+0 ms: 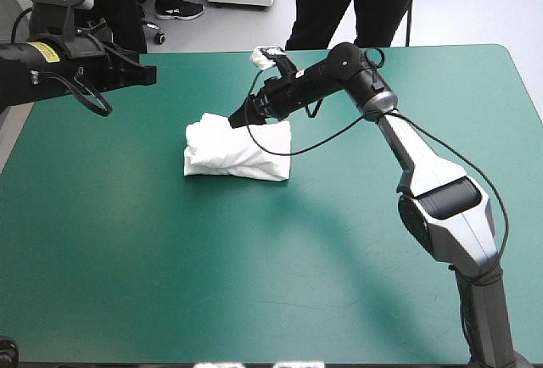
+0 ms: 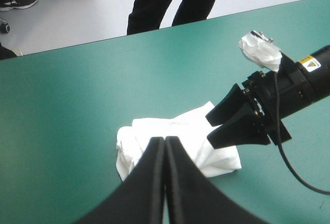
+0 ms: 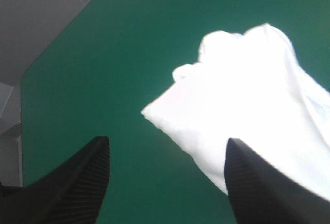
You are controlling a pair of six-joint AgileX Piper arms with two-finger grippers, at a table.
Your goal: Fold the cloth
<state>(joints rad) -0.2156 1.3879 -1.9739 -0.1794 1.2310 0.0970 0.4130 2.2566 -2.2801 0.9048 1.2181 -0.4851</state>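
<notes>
The white T-shirt [image 1: 233, 152] lies as a folded bundle on the teal-green cover, left of the table's middle. My right gripper [image 1: 236, 119] reaches in from the right and hovers at the bundle's far edge, fingers open and holding nothing. In the right wrist view the T-shirt [image 3: 247, 90] shows a corner ahead of the right gripper [image 3: 167, 141], between its spread fingers. My left gripper [image 1: 153, 74] is raised near the table's far left, shut and empty. From the left wrist view, the left gripper [image 2: 164, 140] points toward the T-shirt [image 2: 175, 128] and the right gripper [image 2: 211, 130].
Bare teal-green cover [image 1: 254, 258] surrounds the bundle on every side. The table's far edge [image 1: 212, 52] runs just behind both grippers, and its left edge [image 1: 13, 152] slants under the left arm.
</notes>
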